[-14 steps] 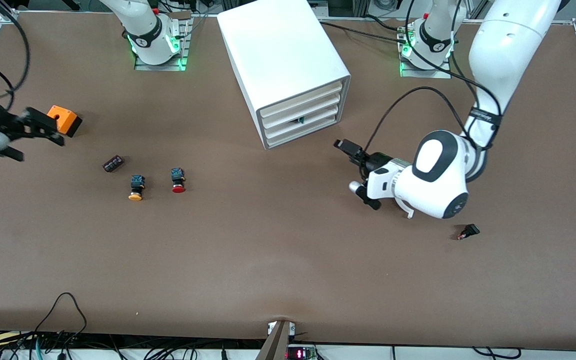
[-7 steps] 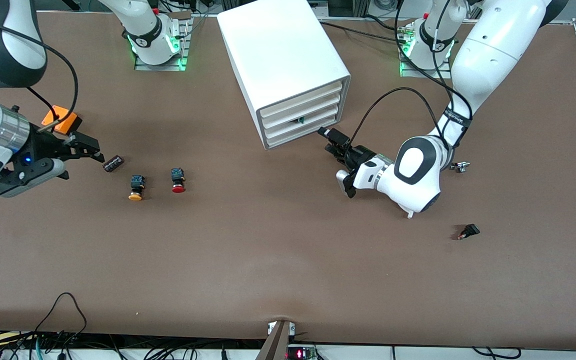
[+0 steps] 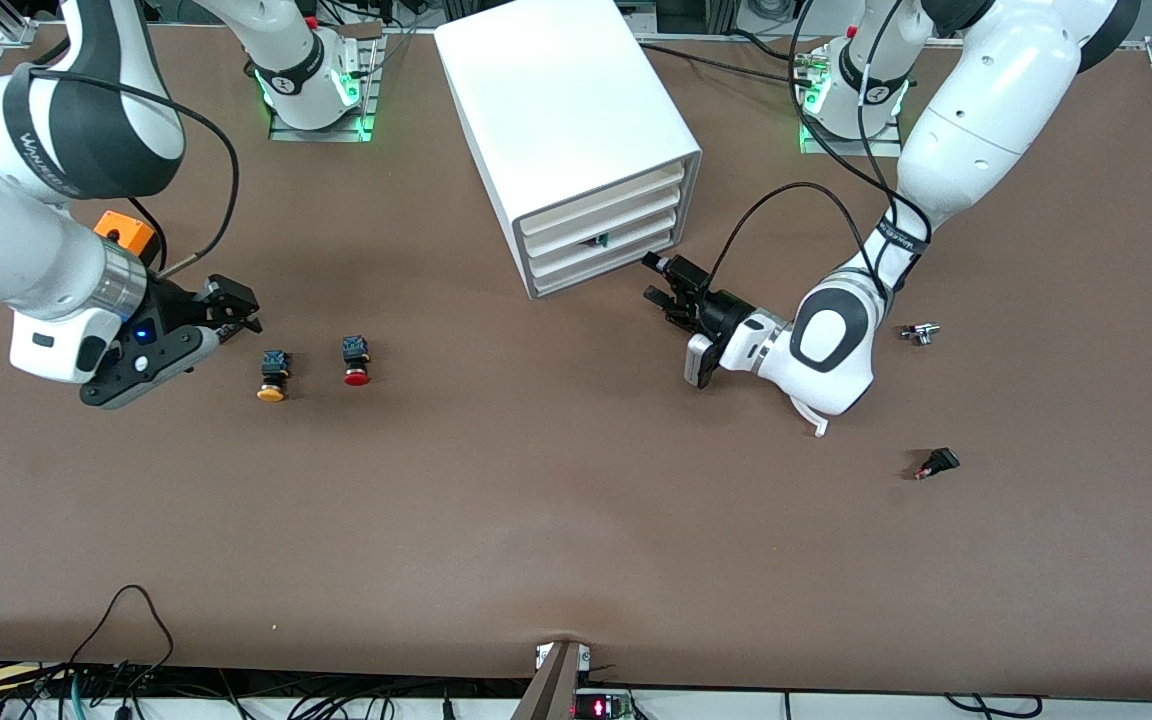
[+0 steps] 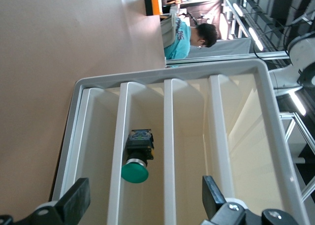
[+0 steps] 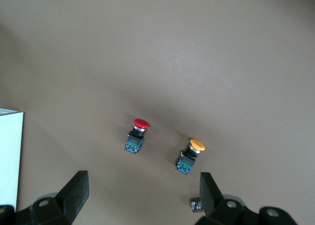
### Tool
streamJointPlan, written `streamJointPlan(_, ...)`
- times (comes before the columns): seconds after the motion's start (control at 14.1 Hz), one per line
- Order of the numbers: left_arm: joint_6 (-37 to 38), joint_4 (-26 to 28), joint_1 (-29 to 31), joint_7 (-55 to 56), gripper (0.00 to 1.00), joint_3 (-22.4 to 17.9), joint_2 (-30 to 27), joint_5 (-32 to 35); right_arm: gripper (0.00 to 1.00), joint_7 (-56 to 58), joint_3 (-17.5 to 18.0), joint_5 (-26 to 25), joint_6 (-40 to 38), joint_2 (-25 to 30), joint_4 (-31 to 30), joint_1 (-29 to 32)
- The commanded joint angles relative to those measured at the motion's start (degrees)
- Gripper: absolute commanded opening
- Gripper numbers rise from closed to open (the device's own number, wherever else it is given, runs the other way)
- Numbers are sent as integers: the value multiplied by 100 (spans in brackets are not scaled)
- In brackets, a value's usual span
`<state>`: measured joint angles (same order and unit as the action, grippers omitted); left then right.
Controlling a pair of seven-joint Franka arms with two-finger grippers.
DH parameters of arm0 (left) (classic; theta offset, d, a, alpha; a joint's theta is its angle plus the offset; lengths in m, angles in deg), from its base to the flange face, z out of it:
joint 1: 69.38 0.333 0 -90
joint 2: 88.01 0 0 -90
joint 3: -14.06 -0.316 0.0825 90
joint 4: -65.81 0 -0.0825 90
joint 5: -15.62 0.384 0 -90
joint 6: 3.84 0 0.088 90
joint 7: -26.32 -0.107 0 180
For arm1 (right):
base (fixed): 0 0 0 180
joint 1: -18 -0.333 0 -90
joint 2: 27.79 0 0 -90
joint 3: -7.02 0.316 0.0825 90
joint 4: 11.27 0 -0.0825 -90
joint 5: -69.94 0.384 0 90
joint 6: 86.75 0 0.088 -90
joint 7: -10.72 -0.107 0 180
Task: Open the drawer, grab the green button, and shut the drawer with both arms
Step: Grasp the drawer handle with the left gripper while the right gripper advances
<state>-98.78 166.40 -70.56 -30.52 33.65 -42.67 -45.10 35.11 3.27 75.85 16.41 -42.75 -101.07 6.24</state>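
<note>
In the front view only a sliver of the green button [image 3: 601,240] is seen inside the cabinet [image 3: 576,130]. The orange block [image 3: 126,231] at upper left is partly covered by the right arm. In both wrist views the fingers [image 4: 74,201] [image 5: 74,188] are cut off by the lower edge.

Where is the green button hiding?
The green button sits inside a drawer of the white cabinet, just in front of the open left gripper; the front view shows only a speck of it.
</note>
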Motion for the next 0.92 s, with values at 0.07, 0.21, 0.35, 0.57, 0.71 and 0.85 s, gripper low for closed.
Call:
streamJointPlan(0.07,-7,58,74,-809,93,44,212,-326,100,145,-83,242,-32,-113,226,42)
streamJointPlan(0.21,-7,119,92,-1057,84,44,212,-397,100,137,-65,376,-49,-201,384,8)
streamJointPlan(0.35,-7,347,22,-1084,59,44,203,-730,100,67,-39,376,-32,-210,385,-63)
streamJointPlan(0.57,2,505,22,-1136,56,44,212,-740,100,128,-30,218,29,-271,393,-212)
streamJointPlan(0.71,2,620,13,-1163,56,35,212,-740,100,66,-39,182,56,-271,394,-239)
streamJointPlan(0.85,2,734,-5,-1163,56,35,212,-740,100,67,-39,226,65,-280,393,-230)
